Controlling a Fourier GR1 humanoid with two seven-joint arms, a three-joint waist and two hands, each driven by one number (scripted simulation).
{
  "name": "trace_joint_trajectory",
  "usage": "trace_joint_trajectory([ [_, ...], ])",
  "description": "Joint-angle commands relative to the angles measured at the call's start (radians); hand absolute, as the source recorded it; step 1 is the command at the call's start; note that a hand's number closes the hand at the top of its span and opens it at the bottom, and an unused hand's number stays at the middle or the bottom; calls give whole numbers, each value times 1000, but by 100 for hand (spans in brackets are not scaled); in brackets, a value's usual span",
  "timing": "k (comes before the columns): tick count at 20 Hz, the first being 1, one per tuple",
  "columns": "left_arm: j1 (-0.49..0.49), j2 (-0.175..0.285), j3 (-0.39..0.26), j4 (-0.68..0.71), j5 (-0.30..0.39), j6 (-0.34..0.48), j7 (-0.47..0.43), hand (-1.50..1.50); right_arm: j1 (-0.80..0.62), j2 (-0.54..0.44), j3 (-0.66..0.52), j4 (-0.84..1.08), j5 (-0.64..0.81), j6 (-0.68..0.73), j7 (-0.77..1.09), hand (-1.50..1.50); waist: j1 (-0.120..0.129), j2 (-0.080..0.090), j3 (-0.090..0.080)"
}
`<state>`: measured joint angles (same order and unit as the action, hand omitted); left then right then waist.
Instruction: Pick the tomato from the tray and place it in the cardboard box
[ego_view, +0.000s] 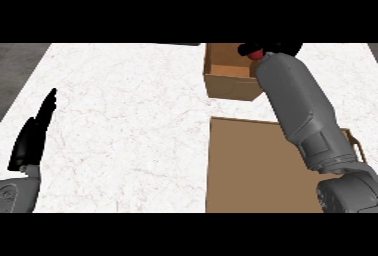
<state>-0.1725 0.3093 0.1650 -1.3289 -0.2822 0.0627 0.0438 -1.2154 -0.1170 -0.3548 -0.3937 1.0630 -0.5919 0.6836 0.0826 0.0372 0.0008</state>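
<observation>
My right forearm stretches from the lower right up to the far side of the counter. Its black hand (273, 48) is curled round a red tomato (255, 54), of which only a small part shows. The hand holds it at the right rim of the open cardboard box (225, 75), over the box's opening. The brown tray (247, 170) lies near me at the right, partly covered by the forearm. My left hand (33, 132) rests open at the left edge, fingers straight and pointing up.
The white marble counter (125, 125) spreads across the middle and left. A dark floor strip shows past the counter's left edge. The tray has a handle at its right side (359, 147).
</observation>
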Motion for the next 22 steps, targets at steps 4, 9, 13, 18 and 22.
trace_joint_trajectory([
  [4,-46,16,5,7,0,-13,25,0,-15,-15,-67,83,-64,-100,-130,-150,13,6,1],
  [9,-23,-4,-2,22,-7,1,-1,0,-17,-6,-77,59,-76,-242,-249,-150,13,4,1],
  [13,-35,24,20,18,6,-17,19,0,2,14,-110,19,-120,-373,-331,-150,-14,-10,1],
  [18,1,33,47,29,25,-25,2,0,58,-1,-182,-58,-259,-380,-514,-150,-41,-20,1],
  [22,49,31,55,-1,20,-16,-2,0,85,15,-186,-144,-346,-324,-567,-150,-68,-34,0],
])
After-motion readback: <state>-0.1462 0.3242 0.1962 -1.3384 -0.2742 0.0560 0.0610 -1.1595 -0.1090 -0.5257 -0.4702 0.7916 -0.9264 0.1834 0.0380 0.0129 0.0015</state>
